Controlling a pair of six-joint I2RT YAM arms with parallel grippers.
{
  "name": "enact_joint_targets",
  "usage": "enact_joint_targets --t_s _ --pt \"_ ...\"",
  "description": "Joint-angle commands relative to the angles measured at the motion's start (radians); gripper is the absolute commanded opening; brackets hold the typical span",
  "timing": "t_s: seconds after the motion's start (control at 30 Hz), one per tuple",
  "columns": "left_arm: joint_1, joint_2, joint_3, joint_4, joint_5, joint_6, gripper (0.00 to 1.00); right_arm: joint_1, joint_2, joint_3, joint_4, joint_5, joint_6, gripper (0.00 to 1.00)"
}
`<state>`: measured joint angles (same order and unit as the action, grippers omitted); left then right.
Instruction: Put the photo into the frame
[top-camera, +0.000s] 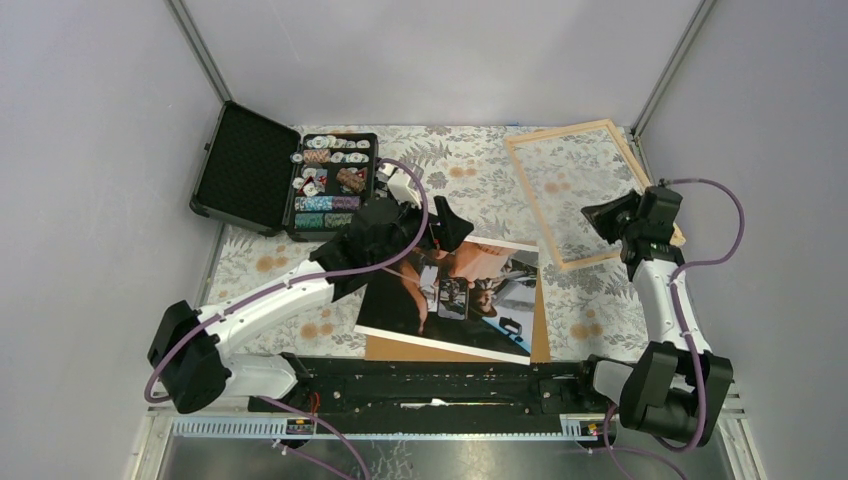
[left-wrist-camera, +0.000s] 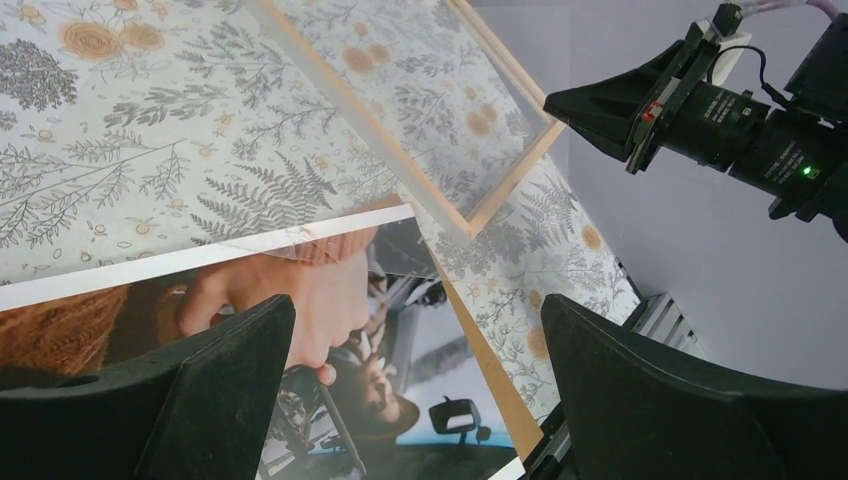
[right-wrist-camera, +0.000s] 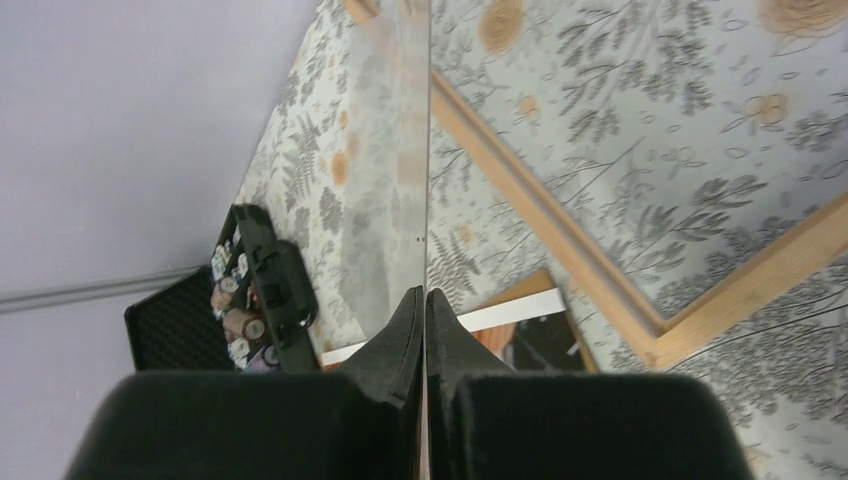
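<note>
The photo lies face up on a brown backing board near the table's front; in the top view its far left corner is hidden under my left arm. My left gripper hovers over the photo's far edge, open wide with nothing between its fingers. The photo fills the lower left wrist view. The light-wood frame sits at the back right. My right gripper is at its right side, shut on the thin clear pane, seen edge-on beside the wood.
An open black case of poker chips stands at the back left, also in the right wrist view. Purple walls close in both sides. A black rail runs along the near edge between the arm bases.
</note>
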<state>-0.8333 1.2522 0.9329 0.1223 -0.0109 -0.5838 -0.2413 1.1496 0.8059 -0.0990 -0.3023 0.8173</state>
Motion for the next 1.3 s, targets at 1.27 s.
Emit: enact_joint_targets --t_s 1.27 --pt "-0.004 0.064 0.047 0.024 0.006 0.018 0.99 -0.199 0.632 -0.126 0.651 -0.448 0.046 0.39"
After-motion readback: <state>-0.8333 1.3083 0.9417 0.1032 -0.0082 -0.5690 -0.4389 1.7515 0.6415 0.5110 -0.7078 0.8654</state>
